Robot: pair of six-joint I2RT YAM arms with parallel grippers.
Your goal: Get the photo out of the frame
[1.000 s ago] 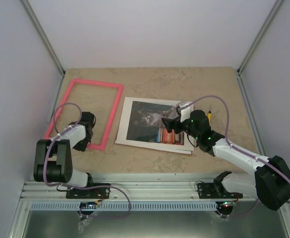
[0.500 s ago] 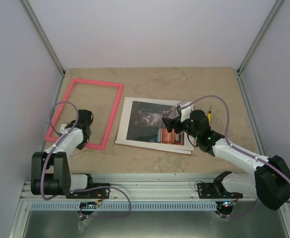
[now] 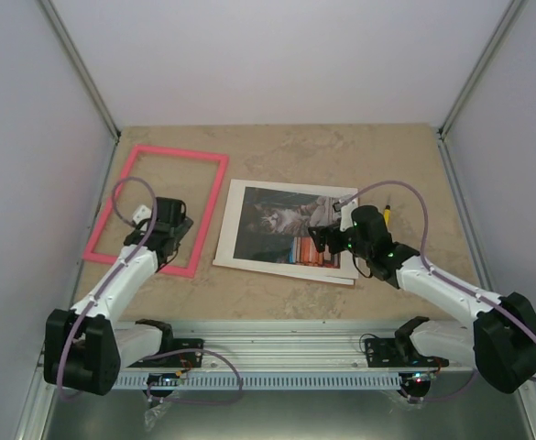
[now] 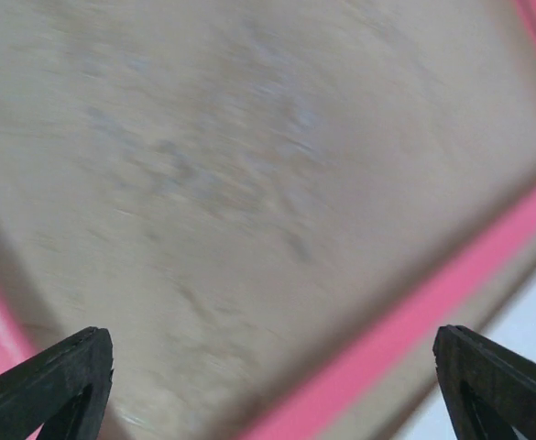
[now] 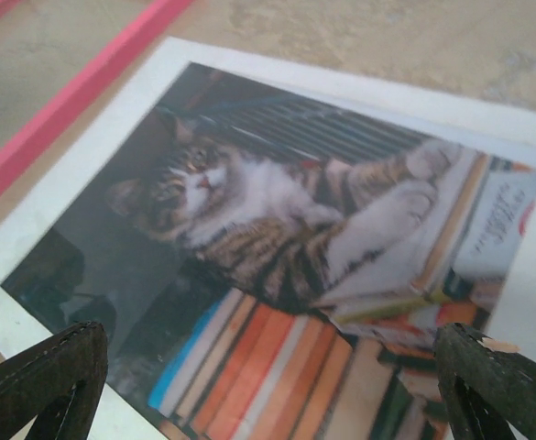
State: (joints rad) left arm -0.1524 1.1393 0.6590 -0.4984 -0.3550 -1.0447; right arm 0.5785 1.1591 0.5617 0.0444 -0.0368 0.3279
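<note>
The thin pink frame [image 3: 180, 152] lies flat on the tan table at the left, with bare table showing through its opening. My left gripper [image 3: 170, 223] hovers over the frame's near right part, open; in the left wrist view one pink frame rail [image 4: 414, 316] runs diagonally between its fingertips [image 4: 57, 380], and nothing is gripped. The photo [image 3: 277, 225], a cat on books with a white border, lies flat to the right of the frame. My right gripper [image 3: 327, 240] is open above the photo's near right part, and in its wrist view the photo [image 5: 277, 229] fills the space between the fingers.
A white sheet edge [image 3: 345, 276] pokes out under the photo's near right corner. A small yellow and black object [image 3: 388, 213] lies right of the photo. White walls with metal posts close in the table on three sides. The frame rail [image 5: 75, 92] runs just left of the photo.
My left gripper has gone from nearly shut to open and shifted slightly right over the frame as its arm stretched out. My right gripper tilted down a little over the photo.
</note>
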